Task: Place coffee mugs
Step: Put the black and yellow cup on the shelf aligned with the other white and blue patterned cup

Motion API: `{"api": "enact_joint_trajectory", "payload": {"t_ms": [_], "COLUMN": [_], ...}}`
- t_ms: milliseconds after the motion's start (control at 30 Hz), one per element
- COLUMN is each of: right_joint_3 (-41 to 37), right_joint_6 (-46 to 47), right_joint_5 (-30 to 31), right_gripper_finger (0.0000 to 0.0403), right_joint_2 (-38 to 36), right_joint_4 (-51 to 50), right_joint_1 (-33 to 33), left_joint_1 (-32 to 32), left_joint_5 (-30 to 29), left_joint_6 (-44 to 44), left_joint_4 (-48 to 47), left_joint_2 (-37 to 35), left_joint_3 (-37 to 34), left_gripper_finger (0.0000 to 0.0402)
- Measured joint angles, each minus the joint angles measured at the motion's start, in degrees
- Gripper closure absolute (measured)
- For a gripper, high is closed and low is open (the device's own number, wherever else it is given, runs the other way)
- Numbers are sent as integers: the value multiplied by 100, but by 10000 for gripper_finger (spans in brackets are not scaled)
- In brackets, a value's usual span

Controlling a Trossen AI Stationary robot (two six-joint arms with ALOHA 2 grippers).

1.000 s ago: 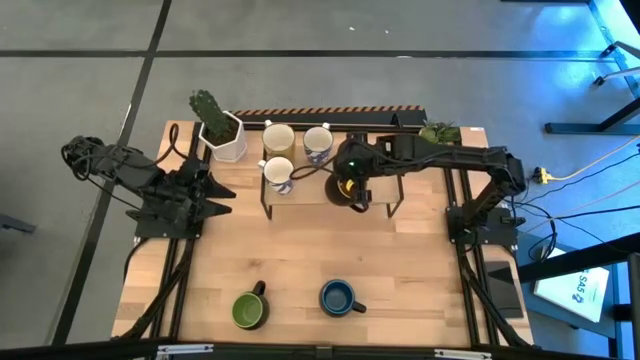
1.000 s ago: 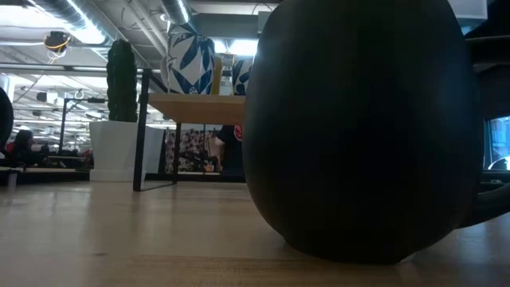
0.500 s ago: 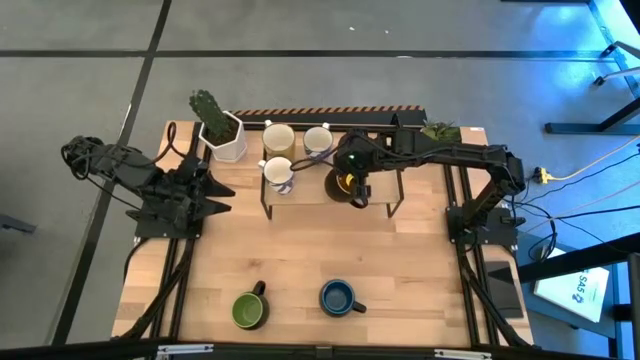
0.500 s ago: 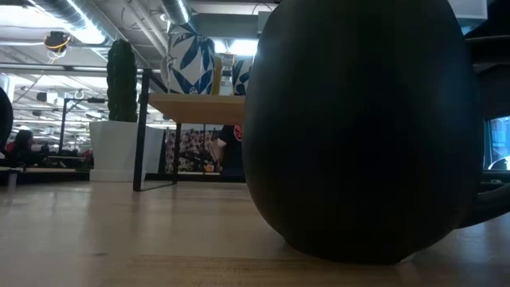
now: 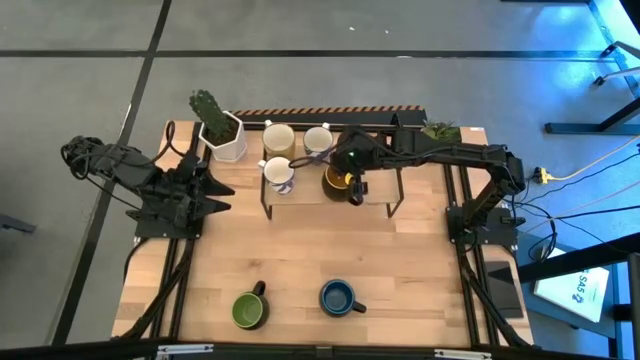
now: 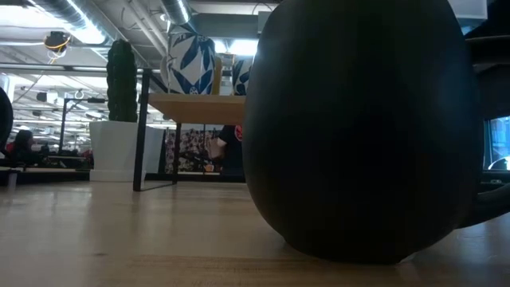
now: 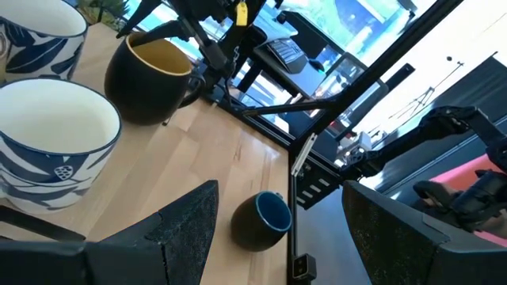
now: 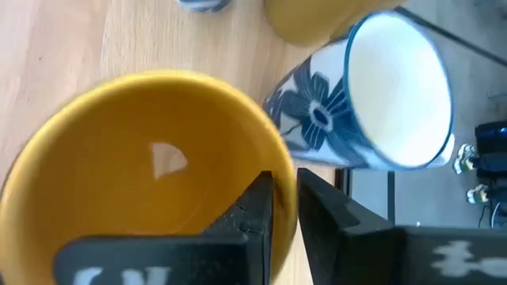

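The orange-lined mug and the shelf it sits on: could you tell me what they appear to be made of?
The orange-lined mug looks like glazed ceramic: dark matte outside, glossy yellow-orange inside with a light reflection. The shelf appears to be light wood with visible grain, on thin dark legs, probably metal.

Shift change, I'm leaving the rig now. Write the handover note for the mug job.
Right gripper: slightly open at the rim of the orange-lined mug, on the raised shelf.
Left gripper: open, parked at the table's left.
Done: two blue-and-white mugs and a yellow mug on the shelf.
Left: move clear of the orange-lined mug, then fetch the green mug and the blue mug from the front of the table.
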Motion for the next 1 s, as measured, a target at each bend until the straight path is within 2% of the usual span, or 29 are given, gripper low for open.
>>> {"api": "enact_joint_trajectory", "payload": {"t_ms": [167,367,467,600,733,900,1000], "right_joint_3": [0,117,391,1089,1507,1242,895], "right_joint_6": [-69,-65,-65,-55,93,429,821], "right_joint_5": [-2,91,213,302,605,1109,1497], "right_gripper_finger": [349,285,255,245,275,379,389], "right_joint_2": [-2,-7,-7,-11,-54,-143,-195], "right_joint_4": [201,164,104,-422,-1496,-2448,-2836], "right_joint_1": [2,4,15,22,175,567,761], "left_joint_1": [0,1,-1,-1,0,-1,1], "left_joint_5": [1,1,-1,-1,-15,-60,-87], "left_joint_6": [0,0,0,-2,-1,0,83], "left_joint_4": [0,0,0,-2,0,-2,-2], "left_joint_2": [0,0,0,0,0,0,0], "left_joint_3": [0,-2,0,0,-1,0,0], "left_gripper_finger": [139,139,139,139,139,139,139]}}
